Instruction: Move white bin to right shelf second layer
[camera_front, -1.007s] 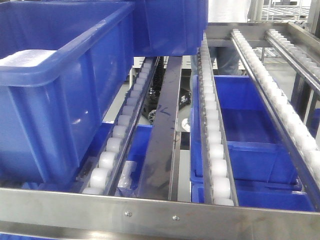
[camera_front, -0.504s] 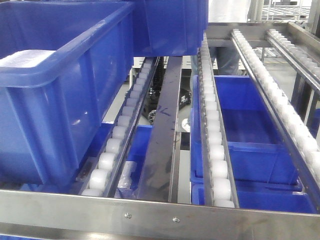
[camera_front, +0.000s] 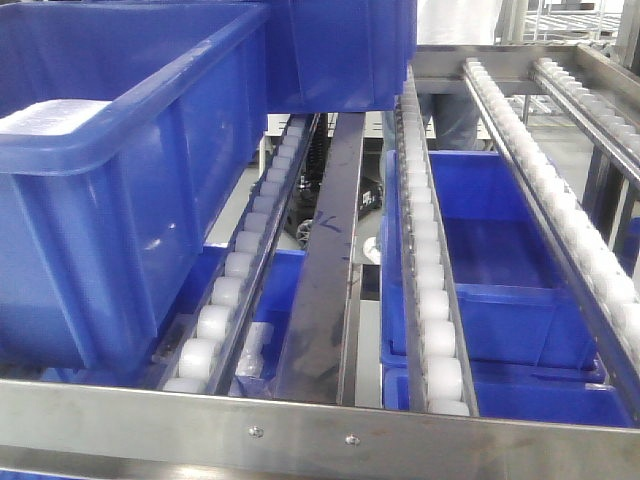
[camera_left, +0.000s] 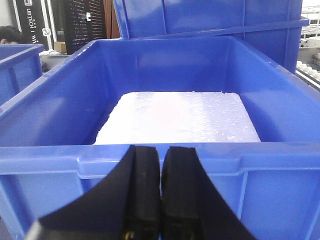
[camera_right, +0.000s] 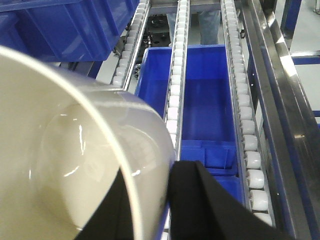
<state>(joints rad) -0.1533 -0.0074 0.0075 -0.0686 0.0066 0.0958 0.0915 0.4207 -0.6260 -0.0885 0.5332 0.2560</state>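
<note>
The left gripper (camera_left: 160, 192), fingers pressed together on nothing, faces a blue crate (camera_left: 165, 162) (white foam inside). The right gripper (camera_right: 150, 210) pinches the white bin (camera_right: 75, 165) by its wall, seemingly above the right shelf second layer (camera_right: 245, 125), near its front edge.

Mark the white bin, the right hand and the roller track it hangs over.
white bin (camera_right: 75, 150): right wrist view, glossy inside wall.
right hand (camera_right: 150, 210): right wrist view, between the fingertips clamping the bin's rim.
roller track (camera_right: 176, 85): right wrist view, white rollers mid-track.
</note>
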